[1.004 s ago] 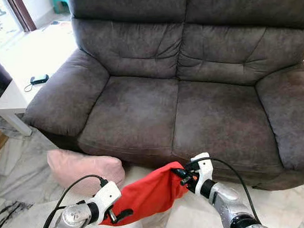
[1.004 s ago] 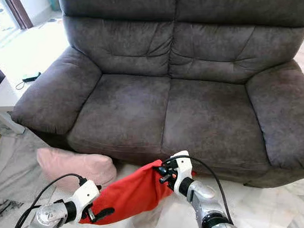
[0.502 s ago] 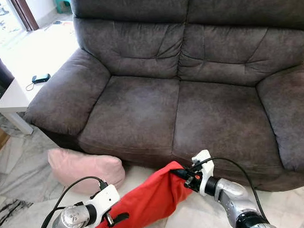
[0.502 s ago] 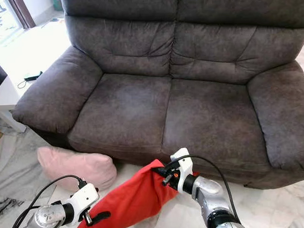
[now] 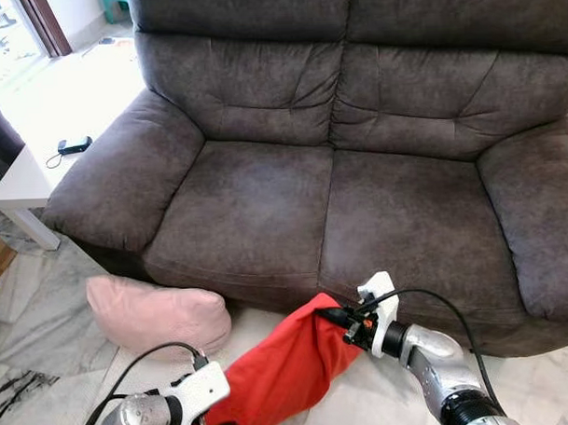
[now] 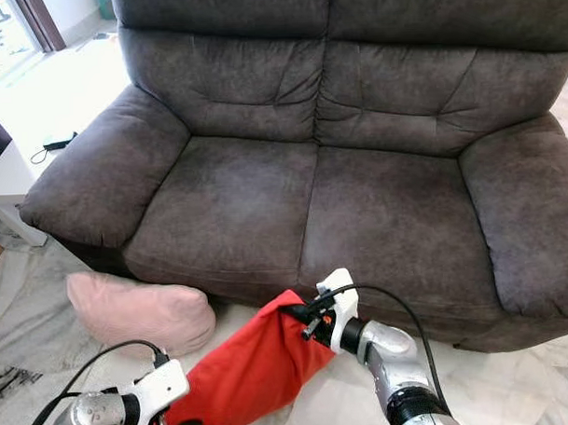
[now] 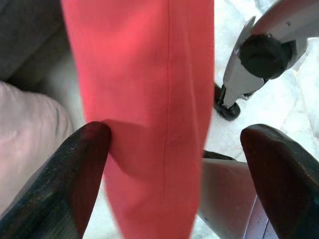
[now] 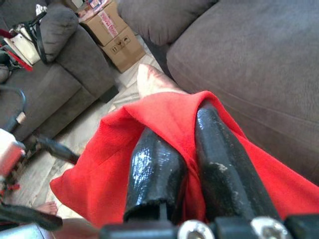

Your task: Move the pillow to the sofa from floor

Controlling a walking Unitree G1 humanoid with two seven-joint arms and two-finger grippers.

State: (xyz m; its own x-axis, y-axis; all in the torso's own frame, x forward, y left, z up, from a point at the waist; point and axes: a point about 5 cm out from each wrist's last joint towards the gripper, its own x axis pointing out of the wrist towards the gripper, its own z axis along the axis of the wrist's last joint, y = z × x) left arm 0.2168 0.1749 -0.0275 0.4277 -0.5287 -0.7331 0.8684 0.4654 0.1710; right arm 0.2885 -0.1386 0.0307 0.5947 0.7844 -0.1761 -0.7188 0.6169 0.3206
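Observation:
A red pillow (image 5: 290, 371) hangs slanted just in front of the sofa (image 5: 265, 204), above the marble floor. My right gripper (image 8: 182, 124) is shut on its upper corner, close to the front edge of the seat cushion (image 5: 406, 227). My left gripper (image 7: 177, 134) is at the pillow's lower end and stands open. The red cloth runs between its fingers and touches only one finger (image 7: 84, 169). A pink pillow (image 5: 157, 315) lies on the floor against the sofa's left front.
A white low table (image 5: 26, 170) with a small black device (image 5: 73, 144) stands left of the sofa's armrest. In the right wrist view, cardboard boxes (image 8: 112, 35) and another grey sofa (image 8: 55, 79) stand beyond the pink pillow.
My left arm has sunk toward the bottom of the picture, and the red pillow's lower end has dropped with it. My right gripper has stayed shut on the upper corner, rising slightly.

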